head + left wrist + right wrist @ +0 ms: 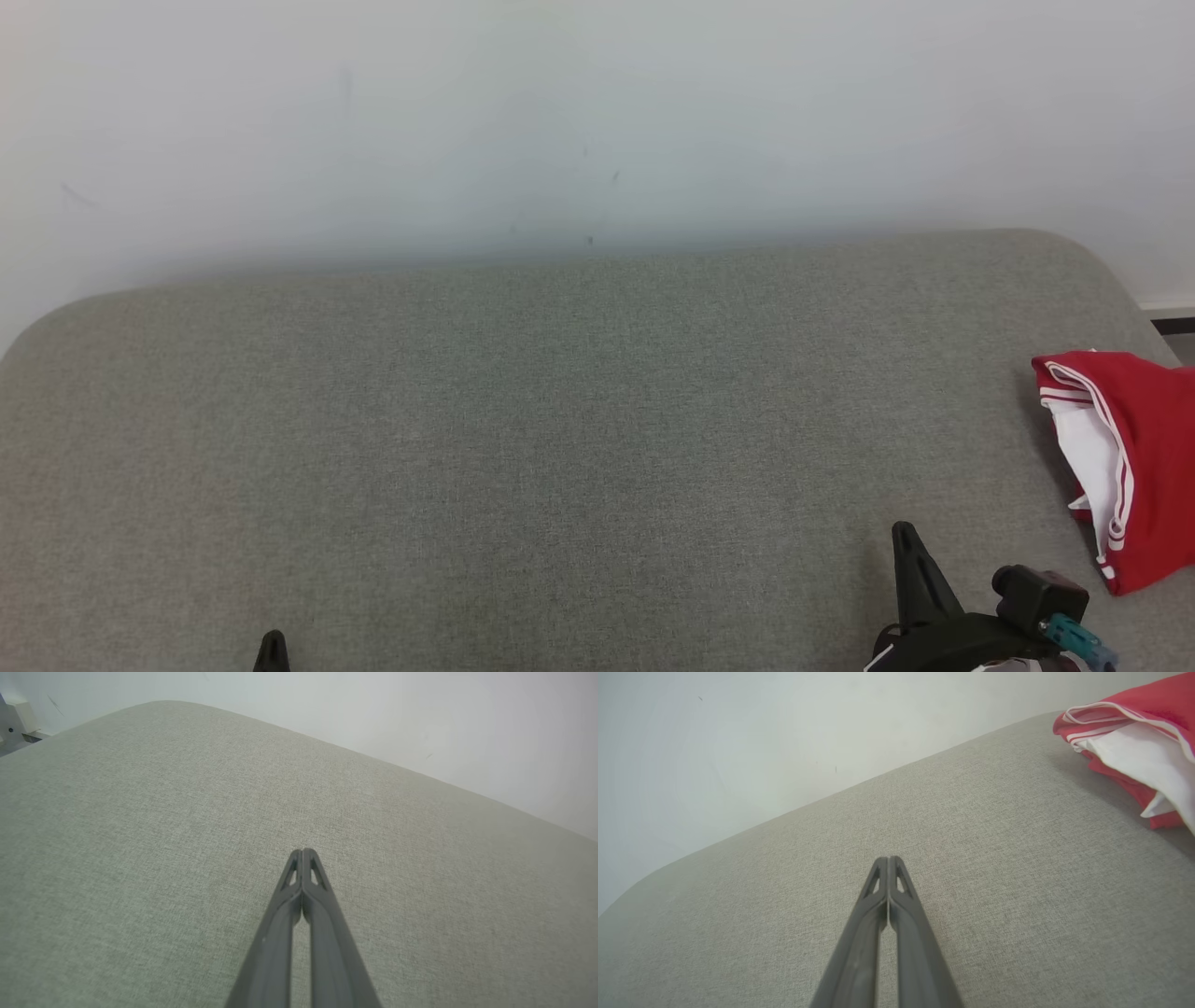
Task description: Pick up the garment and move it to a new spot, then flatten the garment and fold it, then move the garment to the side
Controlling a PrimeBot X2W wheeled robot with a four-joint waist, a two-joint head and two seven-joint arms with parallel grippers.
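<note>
Red garment with white trim (1144, 457), bunched, at right edge of frame on grey upholstered surface (523, 448); long axis runs roughly top to bottom of frame. My right end effector (904, 537), lower right, fingers pressed together, gripping nothing; garment lies up and right of it, near, apart. My left end effector (272, 642), lower left, likewise closed and empty, well apart. Judgement: right arm nearer, suits pickup.
</note>
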